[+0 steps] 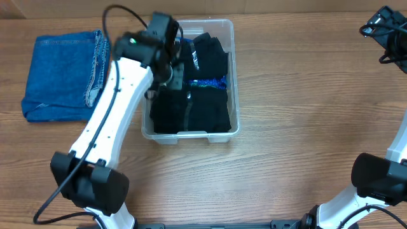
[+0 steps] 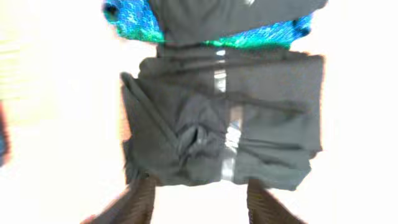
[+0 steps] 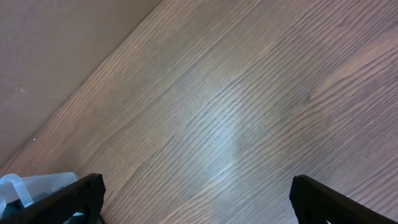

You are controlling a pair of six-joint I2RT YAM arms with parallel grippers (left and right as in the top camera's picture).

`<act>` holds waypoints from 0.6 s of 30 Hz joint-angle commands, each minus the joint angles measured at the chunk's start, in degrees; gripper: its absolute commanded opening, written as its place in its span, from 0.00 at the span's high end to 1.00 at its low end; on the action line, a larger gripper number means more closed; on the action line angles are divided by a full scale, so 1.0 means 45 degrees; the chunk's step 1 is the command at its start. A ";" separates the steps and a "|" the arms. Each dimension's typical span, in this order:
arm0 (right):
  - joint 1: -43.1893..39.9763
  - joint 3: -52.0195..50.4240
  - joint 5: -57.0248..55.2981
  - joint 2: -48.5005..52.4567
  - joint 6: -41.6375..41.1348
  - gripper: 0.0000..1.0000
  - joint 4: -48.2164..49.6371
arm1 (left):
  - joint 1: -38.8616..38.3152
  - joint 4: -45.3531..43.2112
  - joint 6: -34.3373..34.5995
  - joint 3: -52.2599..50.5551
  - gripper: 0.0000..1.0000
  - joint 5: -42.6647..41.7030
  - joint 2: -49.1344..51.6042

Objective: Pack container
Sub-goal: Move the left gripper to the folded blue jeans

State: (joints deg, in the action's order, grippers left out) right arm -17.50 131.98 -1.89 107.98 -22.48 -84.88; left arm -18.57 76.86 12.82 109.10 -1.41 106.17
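Observation:
The clear container (image 1: 233, 76) stands mid-table, filled with folded black garments (image 1: 206, 111) and a blue patterned garment (image 1: 210, 83). My left arm reaches over its left side. In the left wrist view a folded black garment with a reflective stripe (image 2: 224, 124) lies just beyond my left gripper (image 2: 202, 205). Its fingers (image 2: 140, 202) stand apart with nothing between them. The blue-green cloth (image 2: 134, 25) shows past it. My right gripper (image 3: 199, 193) hangs open over bare wood at the far right, away from the container.
Folded blue jeans (image 1: 63, 76) lie on the table left of the container. A corner of the container (image 3: 25, 186) shows at the lower left of the right wrist view. The right arm's base (image 1: 381, 178) stands at the front right.

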 commanded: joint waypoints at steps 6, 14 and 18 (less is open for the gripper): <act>0.0015 0.0092 -0.0073 -0.0131 -0.0019 0.00 0.0068 | 0.1729 0.1831 -0.0282 0.2914 0.34 0.2317 -0.0092; 0.0015 0.0092 -0.0073 -0.0131 -0.0015 0.00 0.0068 | 0.5173 0.1763 -0.0520 0.2526 0.07 0.2934 0.0486; 0.0015 0.0092 -0.0073 -0.0131 -0.0015 0.00 0.0068 | 0.5382 0.1574 -0.1059 0.2526 0.00 0.3521 0.1914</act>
State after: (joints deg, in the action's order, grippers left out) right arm -17.47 131.98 -1.87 107.98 -22.44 -84.86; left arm 5.80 84.58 11.07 121.01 11.49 108.51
